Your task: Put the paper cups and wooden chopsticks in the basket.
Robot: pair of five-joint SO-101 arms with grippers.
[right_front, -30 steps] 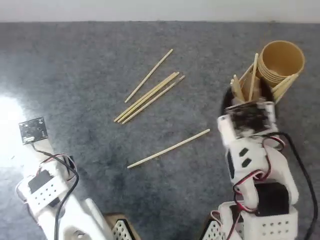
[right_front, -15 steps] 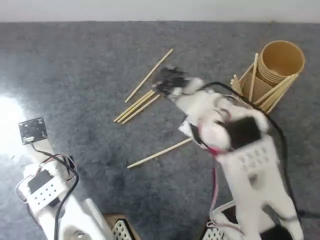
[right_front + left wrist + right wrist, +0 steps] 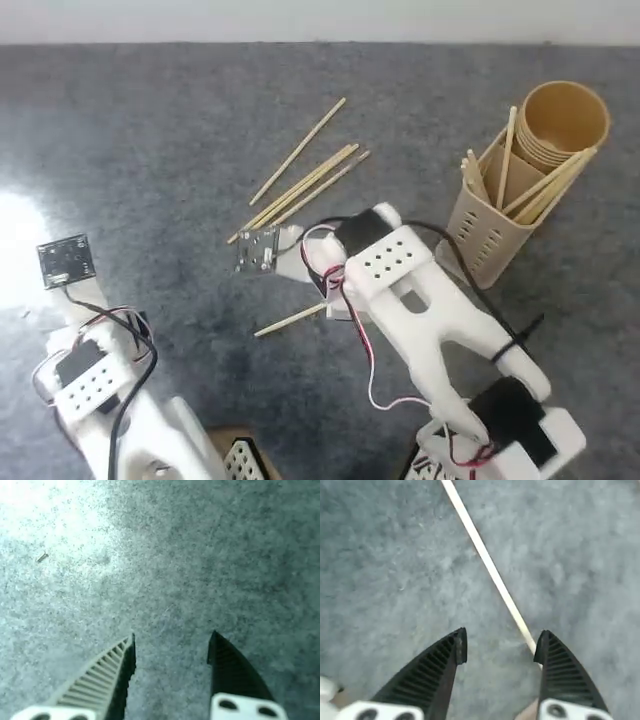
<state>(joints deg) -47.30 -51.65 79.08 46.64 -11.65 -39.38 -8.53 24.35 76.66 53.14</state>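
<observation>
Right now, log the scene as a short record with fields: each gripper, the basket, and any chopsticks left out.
left gripper: open, over bare grey mat
right gripper: open, low over the single chopstick, which runs on under one fingertip
basket: upright, holds stacked paper cups and sorted chopsticks
loose cluster: chopsticks flat on the mat, outside the basket
left to put away: the single chopstick and the loose cluster

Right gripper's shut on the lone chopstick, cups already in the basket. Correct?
No: the right gripper is open over the lone chopstick, not shut on it; the right wrist view shows that. Cups are in the basket.
</observation>
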